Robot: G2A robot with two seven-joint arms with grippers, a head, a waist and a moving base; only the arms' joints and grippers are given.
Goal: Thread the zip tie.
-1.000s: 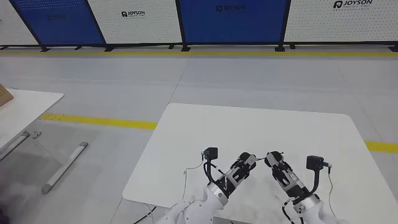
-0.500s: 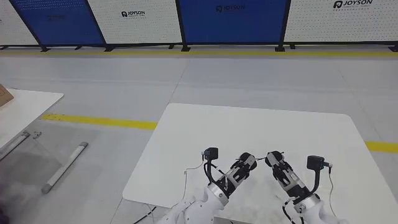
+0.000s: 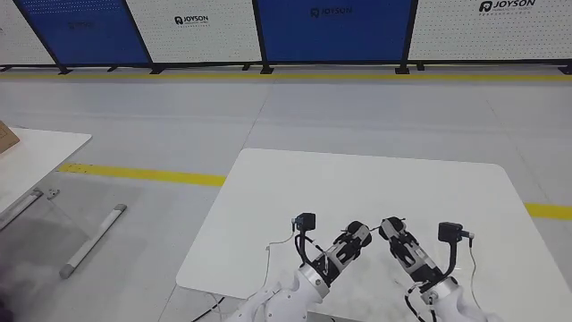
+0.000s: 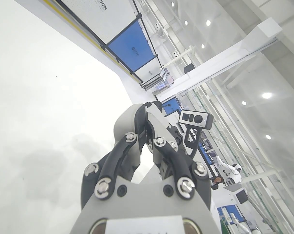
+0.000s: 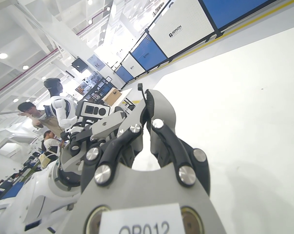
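A thin black zip tie (image 5: pixel 140 88) sticks out past the tip of my right gripper (image 5: pixel 147 96), which is shut on it; the tie's small square head is uppermost. In the top view my right gripper (image 3: pixel 390 228) and my left gripper (image 3: pixel 357 230) face each other tip to tip just above the table's near edge, a short gap apart, with a thin dark strip spanning the gap. My left gripper (image 4: pixel 147 105) has its jaws pressed together, and the strip between its pads is barely visible.
The white table (image 3: pixel 375 179) stretches away bare beyond the grippers, with its near edge just behind both arms. A second white table (image 3: pixel 36 156) stands off to the left across the floor. Blue and white partition panels (image 3: pixel 331 9) line the far side.
The two grippers have drawn slightly closer together; the left arm has shifted a little to the right. The left gripper has closed; the right stays shut.
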